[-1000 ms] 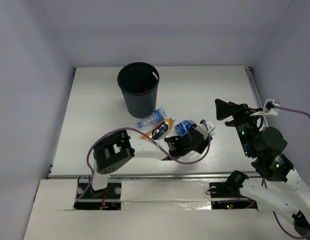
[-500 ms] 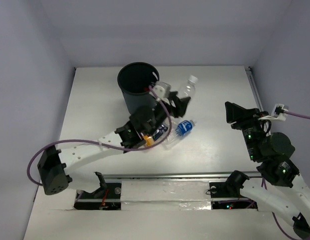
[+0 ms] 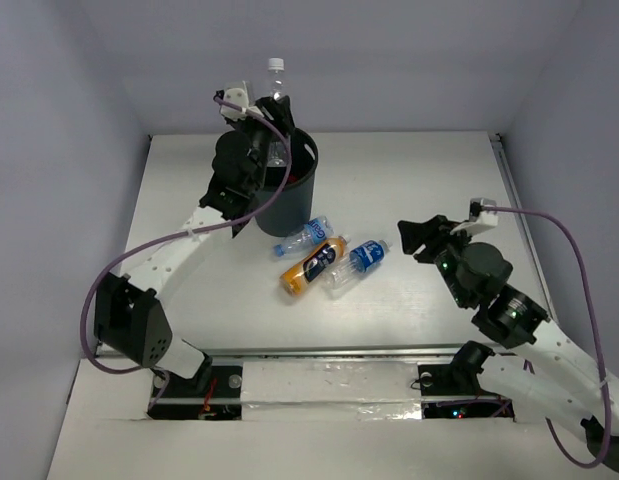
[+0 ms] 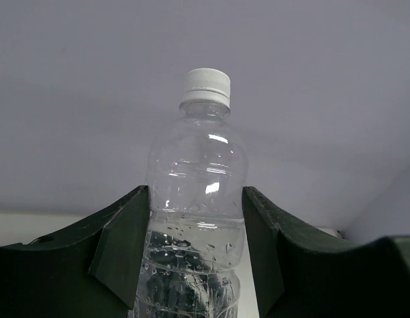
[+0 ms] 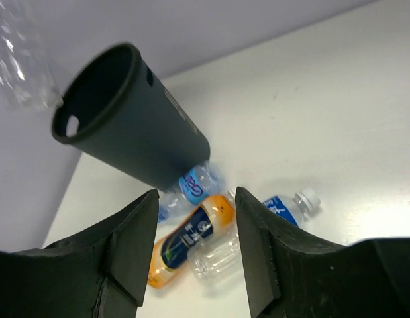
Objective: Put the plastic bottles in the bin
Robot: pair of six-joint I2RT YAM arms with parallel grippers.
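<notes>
My left gripper [image 3: 269, 112] is shut on a clear plastic bottle [image 3: 277, 85] with a white cap and holds it upright over the mouth of the round black bin [image 3: 279, 200]. In the left wrist view the bottle [image 4: 197, 179] stands between both fingers. Three bottles lie on the table in front of the bin: a blue-labelled one [image 3: 303, 236] against the bin's base, an orange-filled one [image 3: 313, 264] with a dark label, and a clear blue-labelled one [image 3: 357, 264]. My right gripper [image 3: 417, 238] is open and empty, right of them; its view shows the bin [image 5: 135, 129] and the orange bottle [image 5: 191, 237].
The table [image 3: 419, 180] is white, boxed in by pale walls at the back and both sides. A red thing lies inside the bin, partly hidden by the left arm. A metal rail [image 3: 319, 352] runs along the table's near edge.
My left gripper picked up the clear bottle from beside the others and carried it up and back over the bin's mouth. My right arm swung left and down towards the bottles.
</notes>
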